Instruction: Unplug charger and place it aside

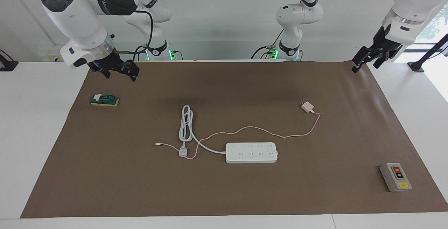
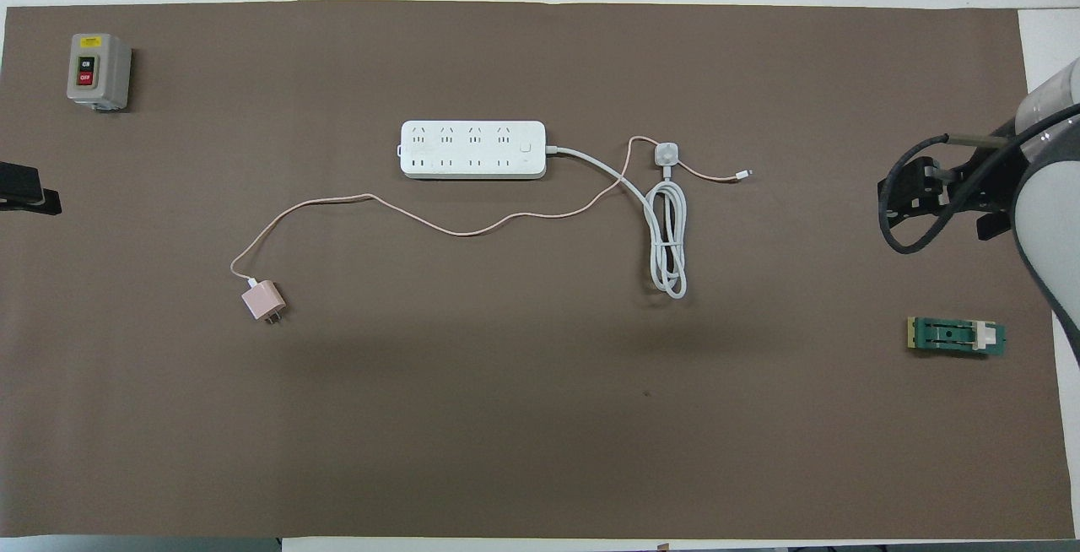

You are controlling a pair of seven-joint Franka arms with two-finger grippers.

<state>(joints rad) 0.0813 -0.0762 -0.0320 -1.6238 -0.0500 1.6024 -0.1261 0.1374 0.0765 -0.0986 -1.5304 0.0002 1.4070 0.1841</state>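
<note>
Broadly, a brown mat (image 1: 105, 173) covered the white worktop (image 1: 35, 134) before a pale wall. Only the facing view showed the arm bases with green lights; the overhead view showed the charger's prongs. The charger (image 1: 307, 107) (image 2: 263, 301), a small pale-pink cube, lay unplugged on the mat toward the left arm's end, nearer the robots than the white power strip (image 1: 251, 152) (image 2: 472, 149), its thin pink cable (image 1: 259, 129) trailing past the strip and across the coiled white cord (image 1: 186, 127). The left end effector (image 1: 367, 57) hung over the mat's corner, fingers apart and empty. The right end effector (image 1: 117, 68) hung near a green switch block (image 1: 104, 99), fingers apart. A grey button box (image 1: 395, 177) sat farther off.
</note>
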